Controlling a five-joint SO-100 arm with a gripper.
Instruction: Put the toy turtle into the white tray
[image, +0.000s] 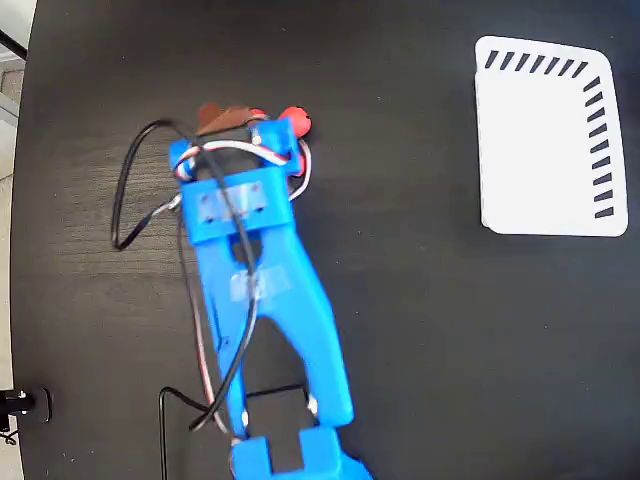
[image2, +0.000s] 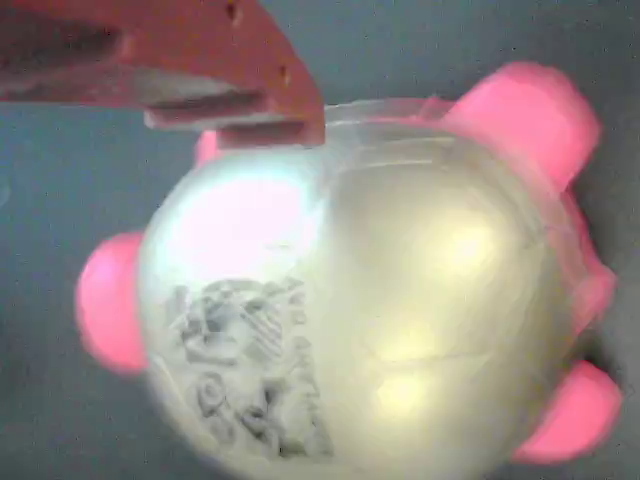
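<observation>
Fixed view: the blue arm (image: 262, 300) reaches up the black desk (image: 400, 300) from the bottom edge, with black, red and white cables looped around its wrist. The hand (image: 235, 120) sits at the arm's upper end, mostly hidden by the wrist housing; only a brownish-red finger tip shows above it. Just beside the hand, at its right, red parts of the toy turtle (image: 294, 119) stick out from under the wrist; its shell is covered from this angle.

Wrist view: the toy turtle (image2: 370, 300) fills nearly the whole picture directly below the hand. Its shiny gold-silver shell carries a dark printed mark at lower left, and pinkish-red feet show at the left, upper right and lower right edges. One reddish finger (image2: 190, 70) lies across the top left, at the shell's upper edge; contact cannot be confirmed. The second finger is out of sight, so whether the hand is wide, narrow or holding the turtle cannot be told.

The white tray (image: 545, 150) lies well apart from the hand, far to its right on the desk, dark slanted slots along its top and right edges.
</observation>
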